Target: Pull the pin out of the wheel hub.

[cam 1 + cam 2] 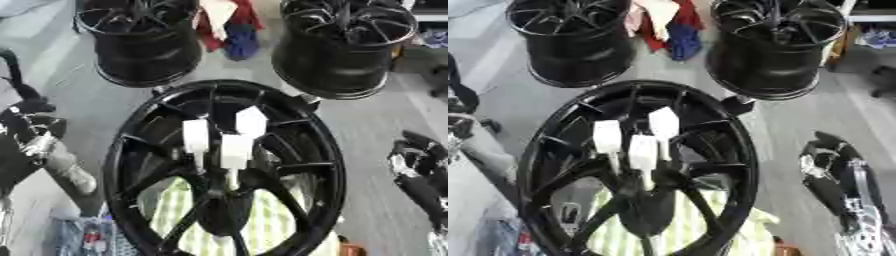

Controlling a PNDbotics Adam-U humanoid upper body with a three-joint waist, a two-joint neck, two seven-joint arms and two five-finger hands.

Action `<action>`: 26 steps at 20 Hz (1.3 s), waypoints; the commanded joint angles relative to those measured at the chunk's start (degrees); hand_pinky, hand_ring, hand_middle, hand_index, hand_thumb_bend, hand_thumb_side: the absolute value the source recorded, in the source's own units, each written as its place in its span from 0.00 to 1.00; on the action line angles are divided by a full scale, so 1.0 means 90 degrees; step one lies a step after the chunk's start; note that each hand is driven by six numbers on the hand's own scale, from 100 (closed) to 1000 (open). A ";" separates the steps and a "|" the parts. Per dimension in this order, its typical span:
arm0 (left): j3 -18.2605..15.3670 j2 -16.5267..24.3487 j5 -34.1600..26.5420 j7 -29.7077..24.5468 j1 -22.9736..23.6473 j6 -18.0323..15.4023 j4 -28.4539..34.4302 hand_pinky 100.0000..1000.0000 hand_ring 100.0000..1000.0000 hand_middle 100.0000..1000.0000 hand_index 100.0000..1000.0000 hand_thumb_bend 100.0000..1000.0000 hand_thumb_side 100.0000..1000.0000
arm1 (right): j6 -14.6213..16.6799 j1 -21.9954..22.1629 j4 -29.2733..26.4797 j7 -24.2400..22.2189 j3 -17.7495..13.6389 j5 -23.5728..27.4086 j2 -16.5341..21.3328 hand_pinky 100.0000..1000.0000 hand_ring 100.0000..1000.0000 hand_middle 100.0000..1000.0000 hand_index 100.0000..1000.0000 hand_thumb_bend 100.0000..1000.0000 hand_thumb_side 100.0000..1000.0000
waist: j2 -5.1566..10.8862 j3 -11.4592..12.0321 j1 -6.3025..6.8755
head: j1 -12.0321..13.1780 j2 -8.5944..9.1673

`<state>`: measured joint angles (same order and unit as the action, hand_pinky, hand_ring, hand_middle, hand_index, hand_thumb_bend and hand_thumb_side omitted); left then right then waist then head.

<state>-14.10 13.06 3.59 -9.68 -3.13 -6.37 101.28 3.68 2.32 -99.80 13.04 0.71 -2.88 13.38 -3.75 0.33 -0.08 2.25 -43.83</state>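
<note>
Pre-grasp stage: three white pins stand in the wheel hub, neither robot hand on them.

Left to right: the left robot hand (35, 127) sits at the left edge, well apart from the work; its fingers are too indistinct to say whether they are open or closed. The wheel hub (224, 200) lies centre frame over a green-checked cloth (262, 225), with the white pins (236, 150) upright just above its centre. The right robot hand (826, 157) hangs to the right of the rim, holding nothing, its finger posture also unreadable. Judged next: one hand must reach to a pin's head and close round it, then draw it upward. Pin shanks are hidden among the spokes; the wheel's lower rim is cut off.
</note>
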 commanded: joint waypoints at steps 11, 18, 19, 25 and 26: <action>-0.0008 0.0235 0.0023 -0.0049 -0.0041 -0.0015 0.0147 0.54 0.62 0.64 0.78 0.36 0.33 | 0.0012 -0.0038 -0.0117 0.0021 -0.0042 0.0019 0.0064 0.65 0.54 0.62 0.77 0.00 0.17 | 0.0037 -0.0034 0.0008 | -0.0024 -0.0032; 0.0262 0.1344 -0.0070 -0.0227 0.0040 -0.0182 0.0568 0.55 0.63 0.66 0.80 0.38 0.34 | 0.0007 -0.0047 -0.0106 -0.0002 -0.0024 0.0011 0.0101 0.65 0.54 0.62 0.77 0.00 0.17 | 0.0042 -0.0121 0.0061 | 0.0007 -0.0032; 0.0359 0.1683 -0.0137 -0.0297 0.0056 -0.0258 0.0684 0.56 0.64 0.67 0.81 0.39 0.36 | 0.0006 -0.0048 -0.0104 -0.0011 -0.0015 0.0009 0.0113 0.65 0.54 0.62 0.77 0.00 0.17 | 0.0043 -0.0146 0.0074 | 0.0011 -0.0032; 0.1094 0.3816 -0.0390 -0.1016 -0.0264 -0.0783 0.0979 0.61 0.65 0.69 0.83 0.40 0.36 | 0.0003 -0.0063 -0.0096 -0.0058 0.0034 0.0004 0.0187 0.65 0.54 0.62 0.77 0.00 0.17 | 0.0061 -0.0263 0.0144 | 0.0067 -0.0032; 0.1255 0.4142 -0.0436 -0.1185 -0.0423 -0.0846 0.0932 0.61 0.65 0.70 0.83 0.40 0.35 | 0.0003 -0.0066 -0.0097 -0.0068 0.0044 0.0005 0.0198 0.65 0.54 0.62 0.77 0.00 0.17 | 0.0063 -0.0277 0.0152 | 0.0082 -0.0032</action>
<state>-3.93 44.83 0.35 -18.71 -6.07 -13.14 108.77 3.57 2.28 -99.80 12.64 1.09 -2.88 13.78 -3.67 -2.16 1.22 2.74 -43.84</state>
